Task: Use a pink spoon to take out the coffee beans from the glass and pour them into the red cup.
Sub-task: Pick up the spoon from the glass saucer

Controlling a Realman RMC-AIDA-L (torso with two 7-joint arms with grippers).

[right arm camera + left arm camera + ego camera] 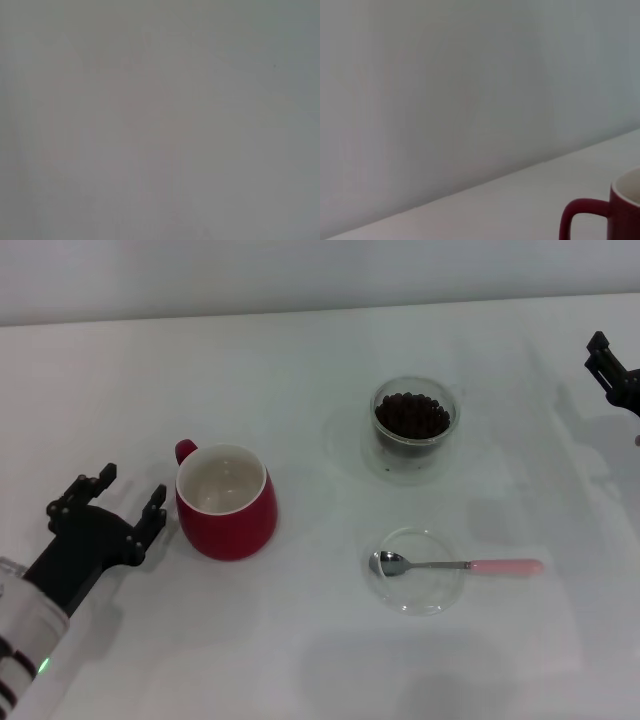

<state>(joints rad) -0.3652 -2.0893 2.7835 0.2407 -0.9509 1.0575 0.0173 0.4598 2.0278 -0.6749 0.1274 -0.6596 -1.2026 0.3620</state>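
The left gripper [124, 498] rests low on the white table [300, 660] with its black fingers spread apart, holding nothing, just beside the red cup [227, 502], whose small handle points away from the robot. The cup's white inside looks bare. Well apart to the right, the pink spoon [455, 565] lies with its metal bowl in a shallow clear dish [419, 572] and its handle pointing right. Beyond it stands the glass [414, 428], heaped with coffee beans [411, 415]. The right gripper [615, 370] sits at the far right edge; it is open.
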